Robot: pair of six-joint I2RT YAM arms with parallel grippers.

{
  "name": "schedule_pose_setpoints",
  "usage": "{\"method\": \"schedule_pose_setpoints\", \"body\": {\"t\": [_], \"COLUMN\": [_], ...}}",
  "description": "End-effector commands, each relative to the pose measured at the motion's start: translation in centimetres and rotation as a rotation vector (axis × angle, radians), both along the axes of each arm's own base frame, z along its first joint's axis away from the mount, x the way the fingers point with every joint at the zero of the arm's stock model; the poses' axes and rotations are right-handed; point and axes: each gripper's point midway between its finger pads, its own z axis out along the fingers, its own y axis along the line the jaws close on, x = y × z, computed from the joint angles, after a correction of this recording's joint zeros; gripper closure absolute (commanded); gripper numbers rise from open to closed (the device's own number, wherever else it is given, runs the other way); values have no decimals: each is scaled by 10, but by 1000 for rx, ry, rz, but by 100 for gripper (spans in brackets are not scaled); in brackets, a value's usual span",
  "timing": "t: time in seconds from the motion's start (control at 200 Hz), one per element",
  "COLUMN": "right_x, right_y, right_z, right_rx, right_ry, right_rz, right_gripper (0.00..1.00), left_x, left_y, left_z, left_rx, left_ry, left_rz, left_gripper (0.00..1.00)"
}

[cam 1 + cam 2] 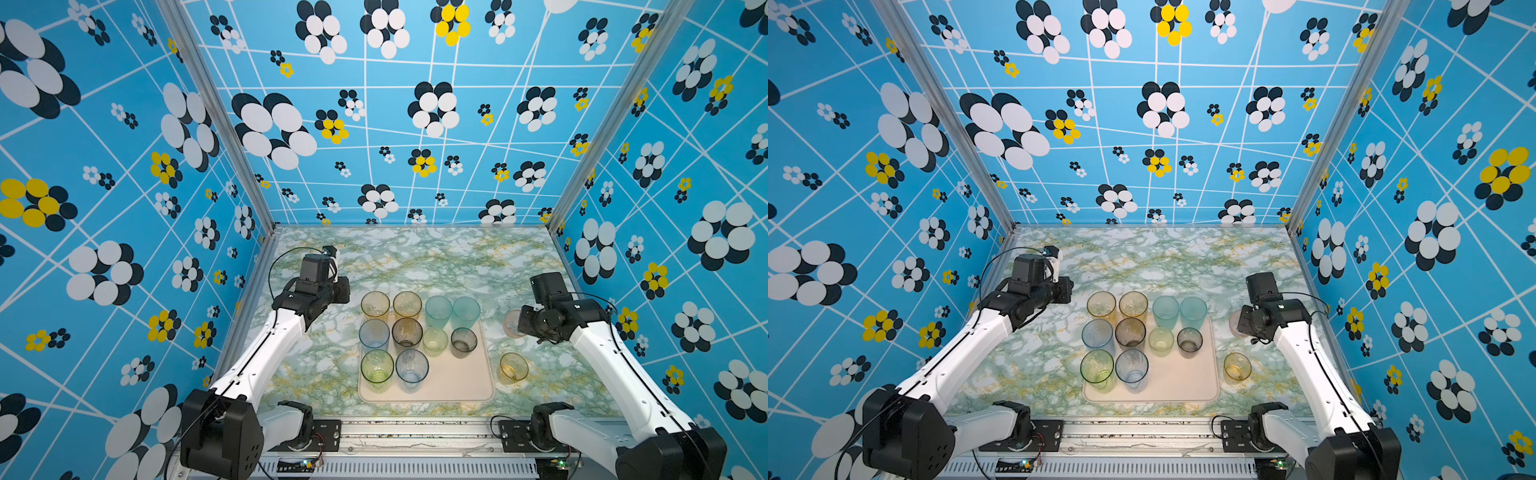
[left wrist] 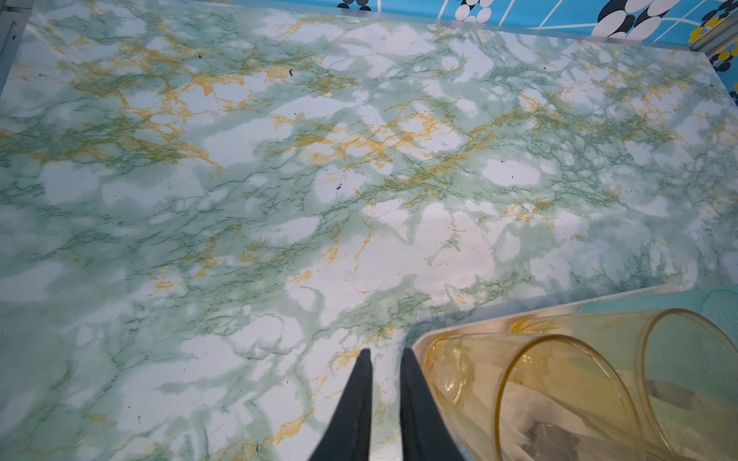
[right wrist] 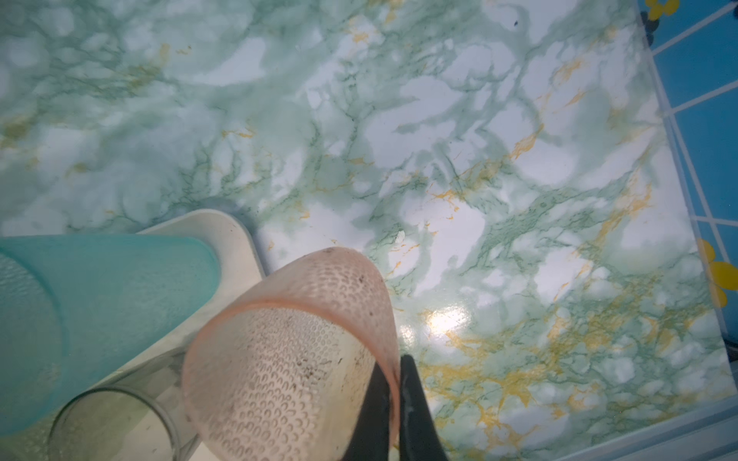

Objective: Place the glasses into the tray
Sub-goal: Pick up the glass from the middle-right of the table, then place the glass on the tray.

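Note:
The cream-pink tray (image 1: 453, 382) (image 1: 1179, 384) lies mid-table with several tinted glasses standing on it. Among them are amber ones (image 1: 375, 305) at the back left and teal ones (image 1: 438, 309) at the back right. A short amber glass (image 1: 513, 366) stands on the table right of the tray. My right gripper (image 3: 396, 375) is shut on the rim of a pink glass (image 3: 287, 359) (image 1: 511, 323), just right of the tray's far right corner (image 3: 235, 235). My left gripper (image 2: 386, 353) (image 1: 343, 291) hovers left of the tray's far left corner, its jaws slightly apart and empty.
The marble-patterned table (image 1: 415, 257) stretches behind the tray to the back wall. Blue flowered walls close in on three sides. A metal rail (image 1: 415, 432) with both arm bases runs along the front edge.

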Motion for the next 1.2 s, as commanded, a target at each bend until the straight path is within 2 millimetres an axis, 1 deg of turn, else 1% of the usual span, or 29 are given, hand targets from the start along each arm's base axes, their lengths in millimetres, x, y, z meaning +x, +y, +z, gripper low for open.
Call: {"method": "schedule_pose_setpoints", "body": {"t": [0.0,0.085,0.145,0.24,0.29,0.46,0.61,0.66,0.78,0.915,1.015,1.12,1.2], "right_x": [-4,-4,-4,-8,-12,-25,-29,-29,-29,-33,-39,-46,-52], "right_y": [-4,0,7,17,18,25,37,44,68,94,111,126,143], "right_z": [22,34,43,53,59,67,74,74,73,64,58,56,52], "right_rx": [-23,-8,20,62,67,69,70,75,80,38,25,28,53], "right_ry": [-26,-55,-80,-109,-117,-116,-139,-141,-134,-78,-47,-35,-21], "right_rz": [29,56,92,149,160,210,267,294,388,492,559,605,649], "right_gripper": [100,100,100,100,100,100,100,100,100,100,100,100,100], "left_x": [-5,-5,-5,-5,-5,-4,-3,-3,-3,-4,-5,-6,-6], "left_y": [1,1,1,1,0,-4,-11,-13,-16,-18,-19,-19,-19], "left_z": [3,4,5,9,11,16,21,22,25,26,26,27,27], "left_rx": [6,6,3,3,1,-4,-1,2,10,17,24,24,25], "left_ry": [-5,-5,-6,-10,-12,-18,-25,-28,-33,-34,-33,-35,-37], "left_rz": [-3,-2,-2,-3,-5,-11,-24,-29,-33,-34,-35,-35,-36], "left_gripper": [83,83,83,83,83,83,83,83,83,83,83,83,83]}}
